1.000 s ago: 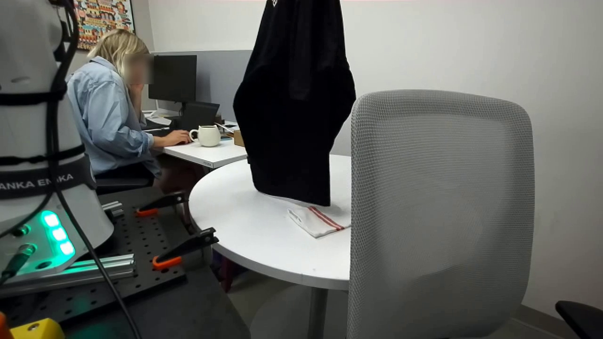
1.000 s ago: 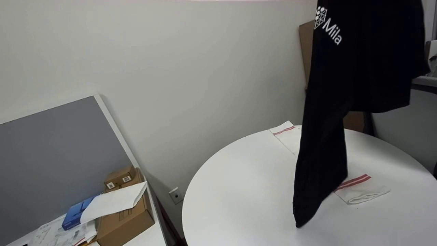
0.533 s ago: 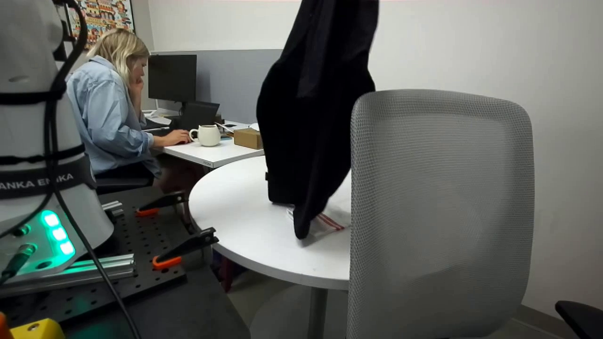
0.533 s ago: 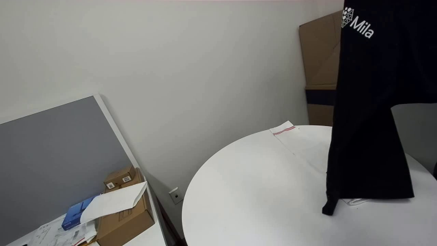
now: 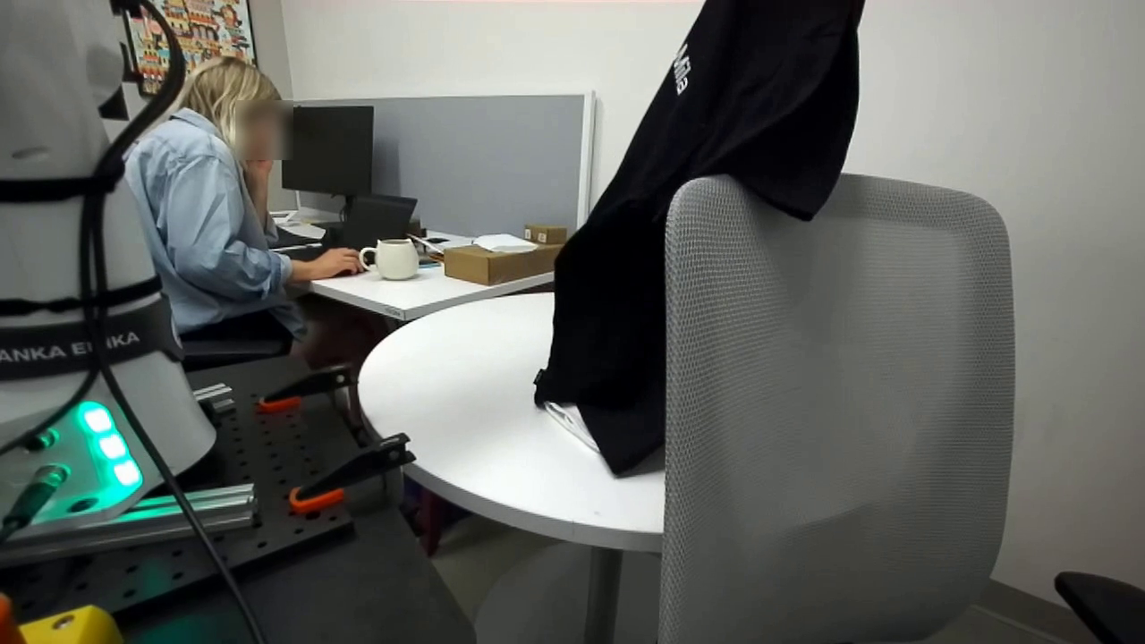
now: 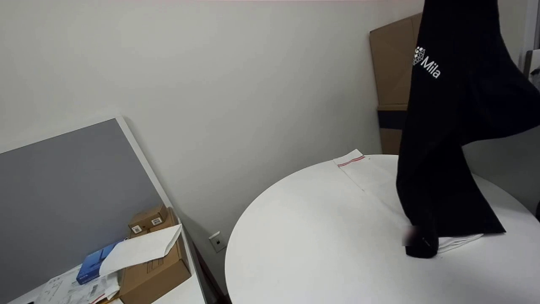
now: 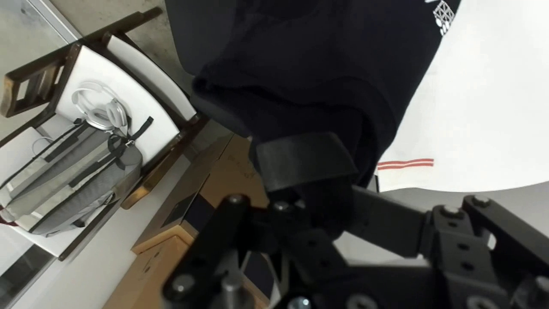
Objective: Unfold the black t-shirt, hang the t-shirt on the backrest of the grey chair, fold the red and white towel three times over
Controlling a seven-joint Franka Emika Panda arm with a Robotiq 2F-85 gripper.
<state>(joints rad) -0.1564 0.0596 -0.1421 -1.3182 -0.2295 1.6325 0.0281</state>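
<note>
A smooth white round table (image 6: 295, 253) on a grey post takes up the most room, part of its top hidden in an exterior view behind the grey chair (image 5: 841, 402), whose tall backrest is a rounded rectangle of fine woven mesh. The robot arm (image 5: 54, 224) has a hard white shell with dark cables (image 5: 92, 241) strapped along it, and beyond it a person (image 5: 210, 215) dressed in pale blue sits at a desk (image 5: 425, 291). Stiff, flat-sided cardboard boxes (image 6: 392, 63) stand by the wall (image 6: 211, 84), partly hidden by the black t-shirt (image 6: 451, 118), which hangs in soft, matt folds from above the top of both exterior views. One sleeve overlaps the near face of the backrest's upper edge, while the body drops behind the backrest's side and down over the table; the white print reads "Mila". In the wrist view a grey fabric backpack (image 7: 85, 167) shows past the cloth, and the gripper (image 7: 343, 193) is closed on the t-shirt, black fabric bunched between its flat, dark fingers (image 7: 306, 161). The thin red and white towel (image 6: 353, 161) lies on the table partly covered by the t-shirt: a red-striped end shows at the table's rim, and layered white folds stick out under the hem. A cream mug (image 5: 395, 259) with a loop handle stands on the desk.
</note>
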